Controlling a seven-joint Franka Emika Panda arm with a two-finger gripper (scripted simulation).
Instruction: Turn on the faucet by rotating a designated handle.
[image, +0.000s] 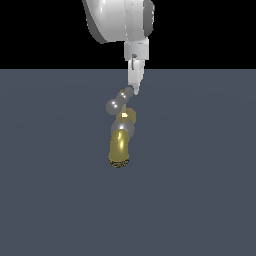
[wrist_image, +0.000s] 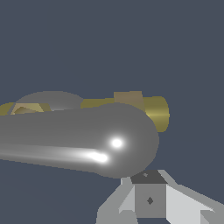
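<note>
I am pressing my gripper (image: 135, 90), fingers looking closed on nothing, against the handle (image: 119, 101) end of the faucet (image: 120, 145); next I am sweeping it sideways to rotate.

Glossy brass faucet (image: 120, 145), polished (silver) handle (image: 119, 101)

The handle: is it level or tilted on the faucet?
Tilted. In the exterior view the handle slants, its far end rising toward the gripper above the faucet.

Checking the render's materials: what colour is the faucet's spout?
Shiny brass-gold; the spout shows best in the exterior view.
</note>
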